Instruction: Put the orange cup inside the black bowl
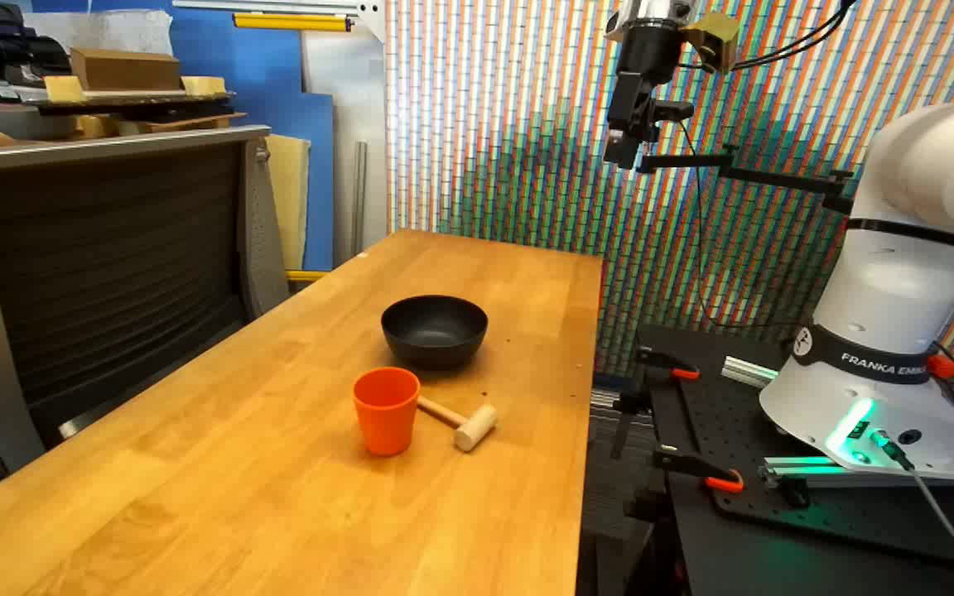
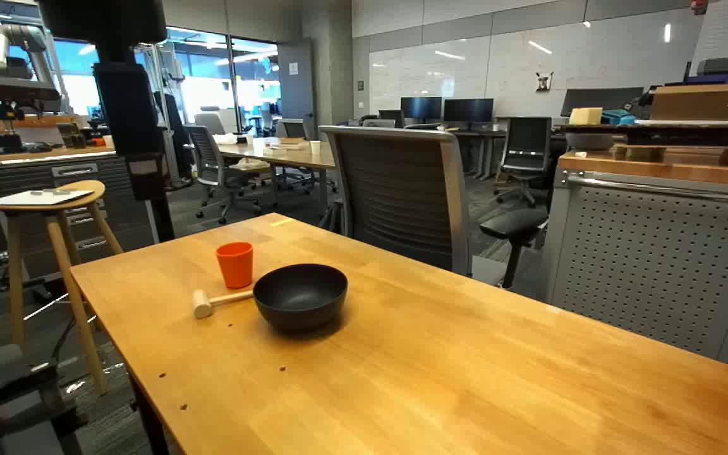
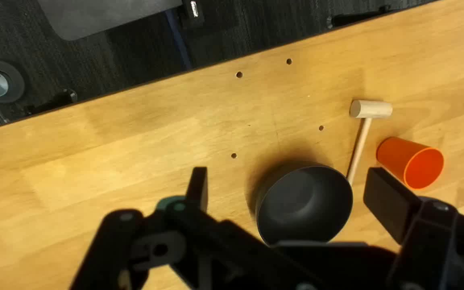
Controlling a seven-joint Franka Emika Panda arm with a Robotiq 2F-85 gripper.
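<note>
The orange cup (image 1: 386,418) stands upright on the wooden table, beside the black bowl (image 1: 434,335). Both also show in an exterior view, the cup (image 2: 235,266) behind and left of the bowl (image 2: 301,302). In the wrist view the cup (image 3: 397,156) is at the right and the bowl (image 3: 304,201) is lower middle, its near edge hidden by the gripper body. The bowl looks empty. My gripper (image 3: 290,183) is open, its fingers wide apart with nothing between them. In an exterior view the gripper (image 1: 636,162) hangs high above the table, well apart from both things.
A small wooden mallet (image 1: 477,426) lies between cup and bowl, its handle reaching toward the bowl. The wooden table (image 1: 493,530) has an edge on the robot's side. A dark chair (image 2: 402,196) stands along the table's far side from the robot.
</note>
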